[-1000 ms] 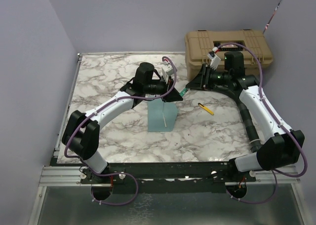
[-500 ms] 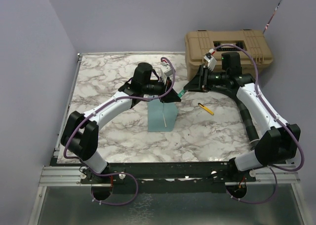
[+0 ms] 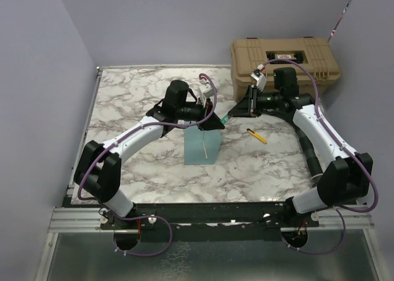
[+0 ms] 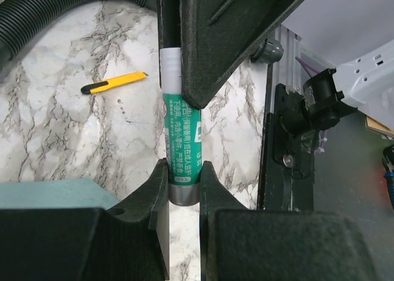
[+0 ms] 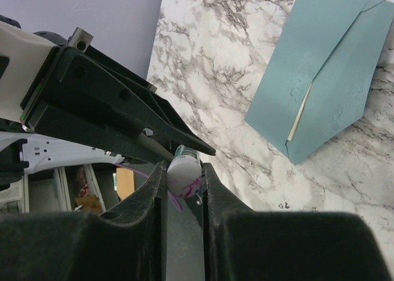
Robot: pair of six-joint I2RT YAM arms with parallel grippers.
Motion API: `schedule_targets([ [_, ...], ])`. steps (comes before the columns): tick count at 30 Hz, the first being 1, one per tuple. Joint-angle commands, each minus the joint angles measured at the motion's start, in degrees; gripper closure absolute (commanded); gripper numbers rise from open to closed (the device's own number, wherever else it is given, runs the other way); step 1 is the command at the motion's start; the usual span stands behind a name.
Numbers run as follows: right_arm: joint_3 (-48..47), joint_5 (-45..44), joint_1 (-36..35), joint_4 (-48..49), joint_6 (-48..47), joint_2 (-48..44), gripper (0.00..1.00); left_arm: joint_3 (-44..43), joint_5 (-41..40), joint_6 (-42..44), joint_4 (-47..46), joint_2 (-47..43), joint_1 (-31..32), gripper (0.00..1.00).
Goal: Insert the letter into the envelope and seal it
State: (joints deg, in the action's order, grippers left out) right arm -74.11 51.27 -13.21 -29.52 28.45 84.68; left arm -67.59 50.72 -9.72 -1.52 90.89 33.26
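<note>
Sealing is the step in hand: the left end effector (image 4: 183,170) clamps the glue stick (image 4: 180,127) at its base, and the right end effector (image 5: 183,169) pinches its cap. The envelope (image 3: 203,146) lies flat on the tabletop (image 3: 135,96), the letter (image 5: 300,118) showing as a sliver inside. The next move is probably a straight pull on the cap.

left claw (image 4: 183,170): clamped | right claw (image 5: 183,173): clamped | arms: bent inward, claws tip-to-tip
</note>
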Motion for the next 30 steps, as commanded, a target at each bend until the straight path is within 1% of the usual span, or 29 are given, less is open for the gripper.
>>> schedule_targets([
  [1,-1.2,-4.8,1.9,0.5,0.4,-0.8,1.0,5.1,-1.6,2.0,1.4,-4.1,-1.1,1.0],
  [4,-3.0,-3.7,5.4,-2.0,1.2,-0.2,1.0,8.1,-4.0,4.6,5.0,-6.1,-1.7,1.0],
  [9,-3.7,0.0,10.7,-2.3,5.2,0.2,1.0,10.6,-5.3,6.3,7.2,-8.1,-3.4,1.0],
  [13,-1.9,1.7,11.8,0.8,8.5,0.8,1.0,10.0,-4.9,6.7,7.5,-8.2,-3.8,1.0],
  [15,-2.2,-0.6,11.7,-0.9,6.6,1.0,1.0,9.4,-4.9,6.3,7.6,-7.9,-3.8,1.0],
  [16,-2.7,-3.6,11.5,-2.7,4.6,0.9,1.0,9.1,-4.9,6.0,7.6,-7.9,-3.8,1.0],
  [18,-3.1,-14.0,10.4,-6.6,-0.8,0.6,0.99,8.6,-5.8,5.5,7.7,-7.8,-3.8,1.0],
  [19,-2.3,-23.0,9.6,-7.6,-2.8,0.3,1.0,8.4,-6.5,5.3,7.7,-7.8,-3.8,1.0],
  [20,-1.1,-29.8,8.7,-8.0,-4.2,-0.1,1.0,8.2,-8.0,5.1,7.6,-7.7,-3.8,1.0],
  [22,3.2,-41.7,6.8,-6.5,-5.4,-1.0,1.0,7.8,-10.1,4.8,7.6,-7.7,-3.8,1.0],
  [25,10.9,-56.6,4.8,-1.2,-3.8,-2.7,1.0,7.4,-11.4,4.3,7.5,-7.8,-3.8,1.0],
  [28,15.9,-65.5,4.2,3.5,-1.7,-1.8,1.0,7.2,-12.3,3.3,7.2,-8.0,-3.8,1.0],
  [30,17.2,-69.4,3.5,4.9,-1.1,0.4,0.99,7.2,-12.8,2.9,7.1,-8.0,-3.8,1.0],
])
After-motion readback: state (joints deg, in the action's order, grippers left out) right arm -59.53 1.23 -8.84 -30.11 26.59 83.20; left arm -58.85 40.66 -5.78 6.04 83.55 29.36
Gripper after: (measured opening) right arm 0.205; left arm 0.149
